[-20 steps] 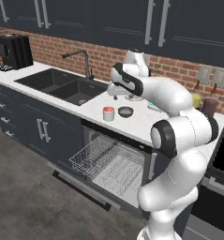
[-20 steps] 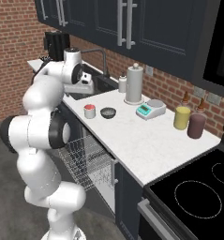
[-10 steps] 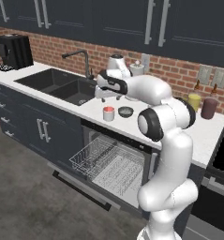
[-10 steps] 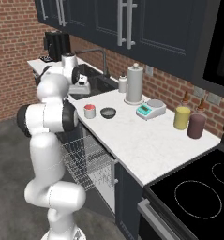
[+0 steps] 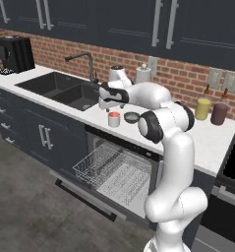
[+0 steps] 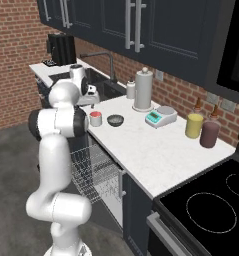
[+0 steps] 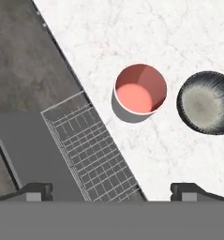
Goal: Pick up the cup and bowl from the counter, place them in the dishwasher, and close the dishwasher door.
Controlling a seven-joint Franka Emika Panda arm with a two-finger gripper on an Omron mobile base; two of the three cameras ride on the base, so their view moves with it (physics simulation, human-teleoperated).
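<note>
Counter w/ dishwasher open below it; cup then bowl near counter's front edge. Gripper above cup, fingers spread, empty. Step: reach for cup; next, lower & centre over it.

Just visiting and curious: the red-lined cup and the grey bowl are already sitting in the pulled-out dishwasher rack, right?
Not quite. In the hand view the cup and bowl stand on the counter. The rack is pulled out, as you say.
</note>
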